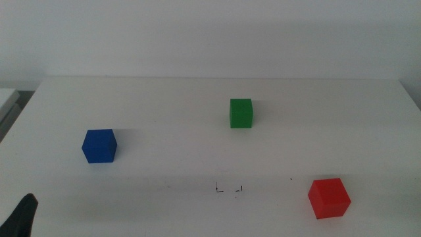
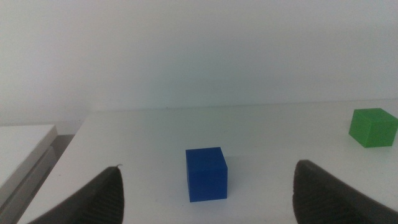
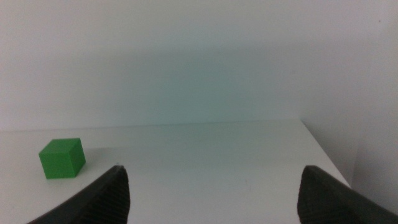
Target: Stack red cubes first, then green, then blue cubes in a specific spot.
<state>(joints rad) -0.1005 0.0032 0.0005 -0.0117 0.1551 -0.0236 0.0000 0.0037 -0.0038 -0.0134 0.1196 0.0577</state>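
Observation:
The red cube sits at the front right of the white table. The green cube sits past the middle; it also shows in the left wrist view and the right wrist view. The blue cube sits at the left, and in the left wrist view. The spot, a pair of small black L marks, lies at the front centre with nothing on it. My left gripper is open, its tip at the bottom left corner, short of the blue cube. My right gripper is open and empty, out of the middle view.
A tiny black speck lies right of the marks. The table's far edge meets a white wall. A pale ledge stands off the table's left side.

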